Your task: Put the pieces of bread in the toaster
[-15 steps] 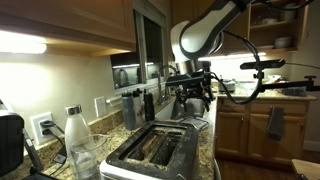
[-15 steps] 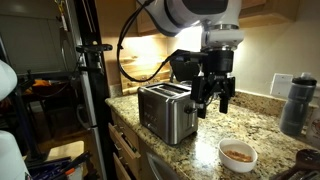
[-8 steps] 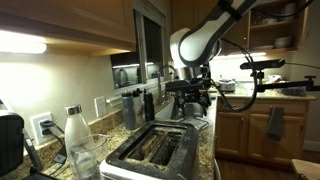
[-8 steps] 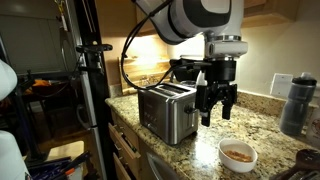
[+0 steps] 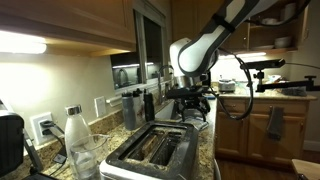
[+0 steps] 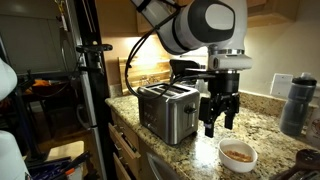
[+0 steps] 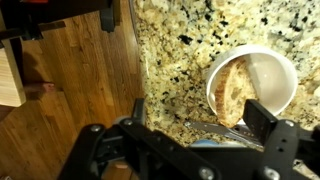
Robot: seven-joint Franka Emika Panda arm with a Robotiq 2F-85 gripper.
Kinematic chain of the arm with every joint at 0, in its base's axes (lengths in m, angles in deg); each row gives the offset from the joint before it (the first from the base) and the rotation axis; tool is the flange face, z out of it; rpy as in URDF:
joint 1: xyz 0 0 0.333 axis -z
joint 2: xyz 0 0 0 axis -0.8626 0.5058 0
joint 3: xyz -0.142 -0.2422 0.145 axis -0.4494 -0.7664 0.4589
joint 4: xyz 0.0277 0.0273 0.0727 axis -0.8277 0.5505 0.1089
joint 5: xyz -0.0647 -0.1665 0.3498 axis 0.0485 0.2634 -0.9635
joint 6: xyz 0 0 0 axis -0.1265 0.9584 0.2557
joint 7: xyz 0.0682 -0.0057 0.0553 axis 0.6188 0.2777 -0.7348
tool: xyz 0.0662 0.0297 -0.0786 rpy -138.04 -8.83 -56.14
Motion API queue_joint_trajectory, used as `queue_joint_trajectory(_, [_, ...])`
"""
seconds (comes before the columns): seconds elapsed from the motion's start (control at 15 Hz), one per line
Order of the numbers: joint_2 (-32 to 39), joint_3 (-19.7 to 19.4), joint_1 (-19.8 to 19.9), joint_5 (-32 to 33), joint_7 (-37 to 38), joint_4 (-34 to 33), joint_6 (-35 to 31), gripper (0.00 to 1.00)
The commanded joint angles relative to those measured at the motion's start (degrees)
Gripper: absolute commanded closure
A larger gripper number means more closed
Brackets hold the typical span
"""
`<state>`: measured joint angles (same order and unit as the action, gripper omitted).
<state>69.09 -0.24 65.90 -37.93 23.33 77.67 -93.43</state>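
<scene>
Gripper (image 6: 219, 121) open, its two fingers spread and pointing down, nothing between them. Over the last second you have brought it lower. In an exterior view it now hangs just above the speckled stone surface (image 6: 272, 132), between the toaster and the white bowl (image 6: 238, 166), near the bowl but not yet over it. The wrist view agrees: the bowl lies up and to the right of the fingers, off their centre line, with a single slice of bread (image 7: 232, 93) leaning inside it, tan and flat. Bread untouched, bowl in the same spot as a second ago, toaster likewise unmoved. Its slots look dark from above, and whether anything already sits in them is too unclear to say. Reading: the travel leg is nearly done and the first pick has not begun, so the task is at its start. You likely need a further shift toward the bowl so the fingers straddle one slice edge-on. The bowl wall stands close to the bread, so a finger landing on the rim could tip or skid the bowl.
</scene>
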Motion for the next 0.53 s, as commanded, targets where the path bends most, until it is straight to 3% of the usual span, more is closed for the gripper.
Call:
queue_joint_trajectory(0.0, [1.3,-0.9,0.1,-0.7,-2.5,-0.2,-2.9,0.0])
queue_joint_trajectory(0.47, [5.1,-2.2,0.2,-1.4,-5.7,-3.0,-4.9,0.0])
